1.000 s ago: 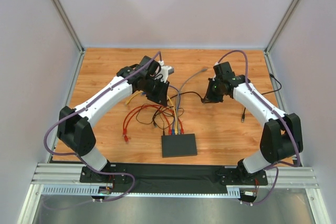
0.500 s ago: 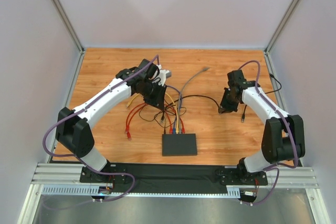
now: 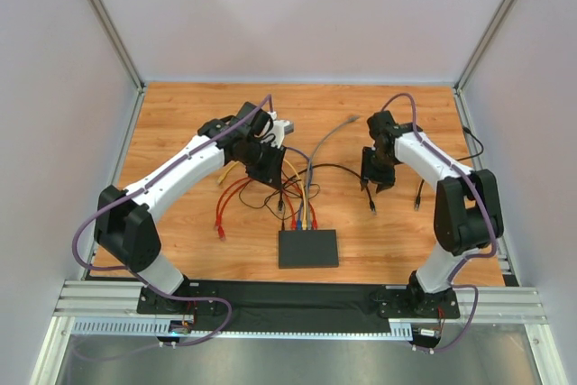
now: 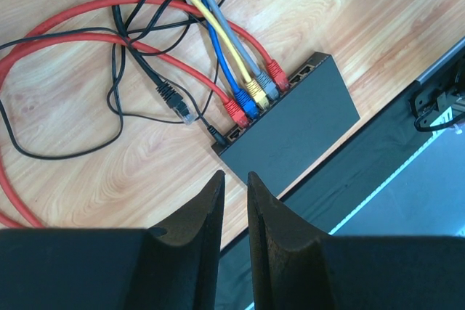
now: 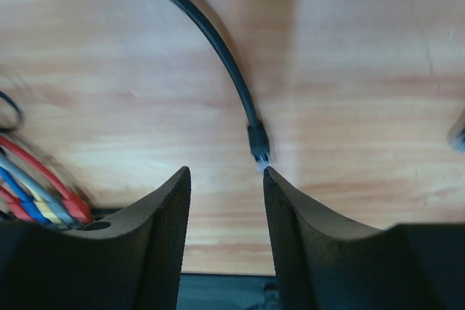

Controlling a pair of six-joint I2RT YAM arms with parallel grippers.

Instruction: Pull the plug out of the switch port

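Note:
The flat black switch [image 3: 307,249] lies near the table's front edge, and the left wrist view shows it as well [image 4: 290,125]. Several coloured plugs [image 4: 256,92] sit side by side in its ports: red, blue, yellow, grey, red. A black cable's plug [image 5: 258,143] lies free on the wood, just off one tip of my right gripper [image 5: 226,176], which is open with nothing between its jaws. From above, the right gripper [image 3: 372,185] hangs over that plug [image 3: 372,207]. My left gripper [image 4: 235,179] hovers behind the switch [image 3: 273,173], jaws narrowly apart and empty.
Loose red, yellow and black cables [image 3: 236,200] tangle on the wood left of the switch. A second loose black plug [image 4: 174,99] lies near the ports. Another black cable end [image 3: 417,196] lies at the right. White walls enclose the table.
My right gripper has opened and released the black cable's plug, which now lies on the table. The right arm swung out to the right and came back. The left arm barely moved.

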